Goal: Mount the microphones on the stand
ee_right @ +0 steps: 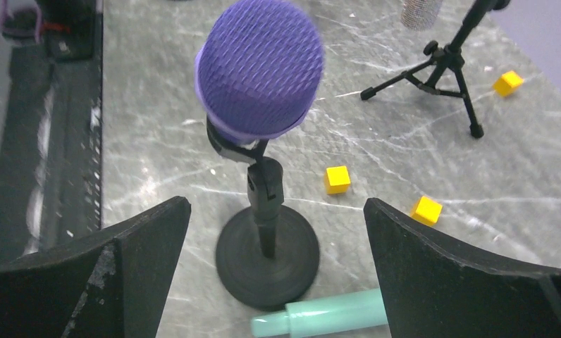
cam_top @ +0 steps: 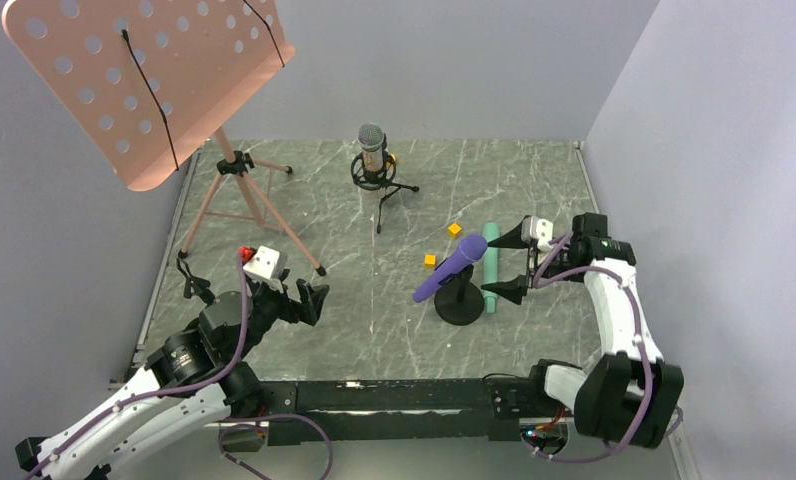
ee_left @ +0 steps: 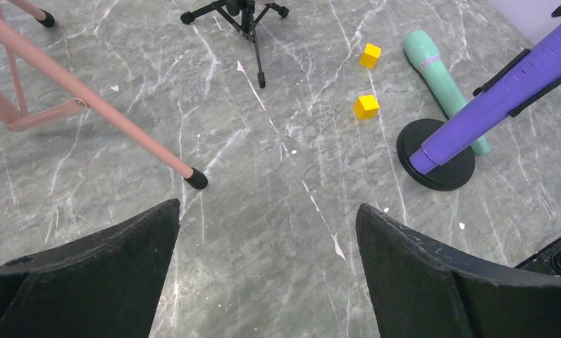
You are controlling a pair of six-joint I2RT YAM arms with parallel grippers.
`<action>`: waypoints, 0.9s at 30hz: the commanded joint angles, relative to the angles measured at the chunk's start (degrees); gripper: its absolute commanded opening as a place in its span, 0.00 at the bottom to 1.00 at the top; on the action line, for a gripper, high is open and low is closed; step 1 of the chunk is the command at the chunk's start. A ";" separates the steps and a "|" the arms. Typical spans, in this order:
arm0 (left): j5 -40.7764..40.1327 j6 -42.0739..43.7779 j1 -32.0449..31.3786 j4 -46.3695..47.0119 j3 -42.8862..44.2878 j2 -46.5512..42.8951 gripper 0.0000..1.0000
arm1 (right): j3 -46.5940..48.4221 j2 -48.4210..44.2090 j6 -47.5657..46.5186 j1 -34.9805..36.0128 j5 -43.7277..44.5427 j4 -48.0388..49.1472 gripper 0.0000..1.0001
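The purple microphone (cam_top: 451, 267) sits tilted in the clip of a black round-base stand (cam_top: 460, 304); it also shows in the right wrist view (ee_right: 259, 70) and the left wrist view (ee_left: 503, 88). The mint green microphone (cam_top: 490, 264) lies flat on the table just right of that stand, seen too in the right wrist view (ee_right: 327, 313) and the left wrist view (ee_left: 440, 74). The silver-pink microphone with grey mesh head (cam_top: 372, 145) stands in a black tripod stand (cam_top: 381, 185) at the back. My right gripper (cam_top: 509, 262) is open, just right of the purple microphone. My left gripper (cam_top: 309, 300) is open and empty at the near left.
A pink music stand (cam_top: 144, 75) on a tripod (cam_top: 249, 200) fills the back left; one leg tip (ee_left: 195, 179) lies near my left fingers. Two small yellow cubes (cam_top: 455, 229) (cam_top: 430, 261) lie between the two microphone stands. Walls close in the left, back and right.
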 commanded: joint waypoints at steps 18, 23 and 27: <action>-1.55 -1.57 -0.09 0.78 -0.33 -1.22 0.99 | 6.25 31.02 -45.10 10.18 -2.66 -28.65 0.69; -1.42 -1.60 -0.16 0.78 -0.34 -1.67 0.99 | 7.19 32.12 -43.71 10.22 -3.81 -28.75 0.61; -1.41 -1.82 -0.10 0.55 -0.30 -1.89 0.99 | 7.73 32.50 -41.76 10.34 -4.82 -28.72 0.59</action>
